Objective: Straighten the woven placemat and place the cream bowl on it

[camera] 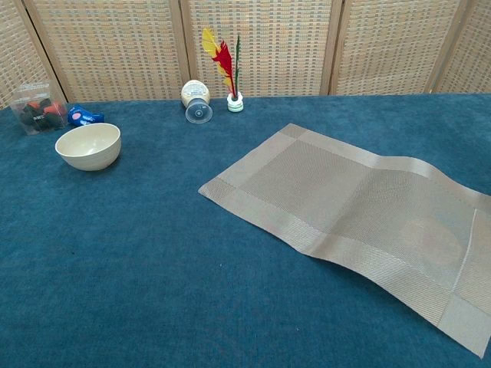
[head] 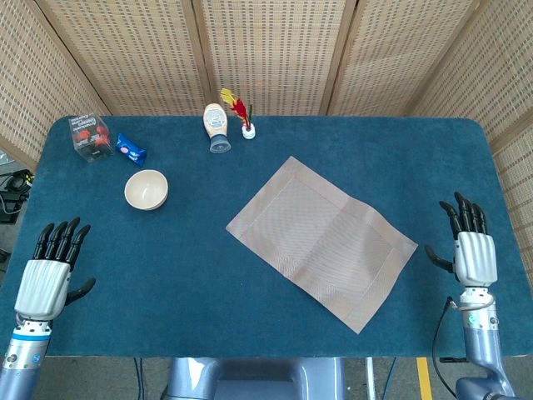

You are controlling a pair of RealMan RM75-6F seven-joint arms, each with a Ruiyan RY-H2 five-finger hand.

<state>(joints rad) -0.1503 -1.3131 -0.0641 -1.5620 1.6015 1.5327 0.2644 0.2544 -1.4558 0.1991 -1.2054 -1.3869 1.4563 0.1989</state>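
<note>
On the blue table point(head: 275, 317), right of centre, we see one woven placemat point(head: 321, 242), grey-beige with a lighter border band, lying skewed to the table edges and slightly rippled near its middle in the chest view. One cream bowl point(head: 146, 189) stands upright well apart to its left. Further out we count one lying bottle point(head: 216, 127), one feather ornament point(head: 240, 110), one blue packet point(head: 131, 149) and one clear box point(head: 90, 137); our left hand point(head: 48, 279) and right hand point(head: 472, 254) hover at the near corners, fingers spread, holding nothing.
</note>
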